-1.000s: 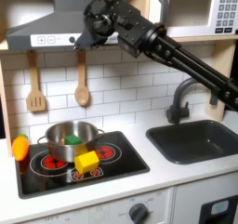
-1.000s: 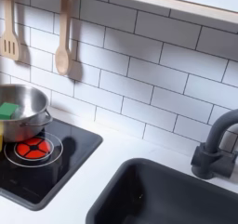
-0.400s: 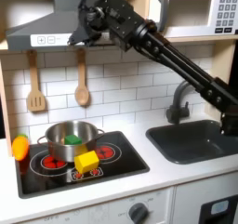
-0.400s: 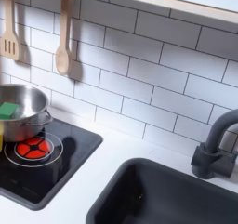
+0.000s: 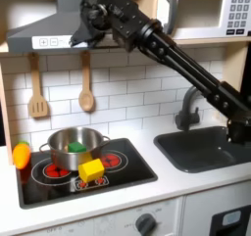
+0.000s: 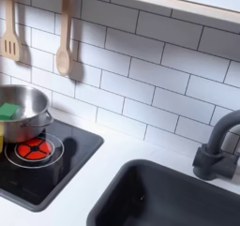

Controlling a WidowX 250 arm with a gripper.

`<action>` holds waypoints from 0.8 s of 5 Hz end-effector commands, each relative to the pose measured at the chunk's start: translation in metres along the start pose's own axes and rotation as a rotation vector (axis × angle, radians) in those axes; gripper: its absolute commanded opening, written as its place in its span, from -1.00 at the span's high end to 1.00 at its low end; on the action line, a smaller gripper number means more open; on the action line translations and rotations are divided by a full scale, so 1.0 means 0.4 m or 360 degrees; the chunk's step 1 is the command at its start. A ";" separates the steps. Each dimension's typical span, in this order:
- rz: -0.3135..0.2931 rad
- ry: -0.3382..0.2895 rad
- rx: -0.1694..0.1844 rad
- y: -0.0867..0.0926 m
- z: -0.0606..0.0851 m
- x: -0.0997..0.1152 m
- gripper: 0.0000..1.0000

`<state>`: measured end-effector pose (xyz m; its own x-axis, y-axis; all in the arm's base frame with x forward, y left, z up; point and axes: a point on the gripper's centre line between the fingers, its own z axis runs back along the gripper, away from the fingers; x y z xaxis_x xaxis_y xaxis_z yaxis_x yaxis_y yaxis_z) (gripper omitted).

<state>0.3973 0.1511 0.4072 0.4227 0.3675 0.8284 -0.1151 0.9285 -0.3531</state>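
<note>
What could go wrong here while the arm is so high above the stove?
1. The gripper hangs close to the range hood in the first exterior view; a sideways move might knock it.
2. The wooden spoon and spatula hang on the wall just below; a straight descent could brush them.
3. The yellow block lies against the pot on the stove; a loose grasp may push it away.
</note>
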 end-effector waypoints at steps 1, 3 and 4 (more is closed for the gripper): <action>0.0015 0.0023 -0.0008 -0.004 0.015 -0.023 1.00; 0.0000 0.0147 0.0018 0.005 -0.035 -0.074 1.00; -0.0016 0.0212 0.0025 -0.001 -0.013 -0.106 1.00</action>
<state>0.3887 0.1307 0.3631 0.5608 0.3468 0.7519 -0.1149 0.9319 -0.3441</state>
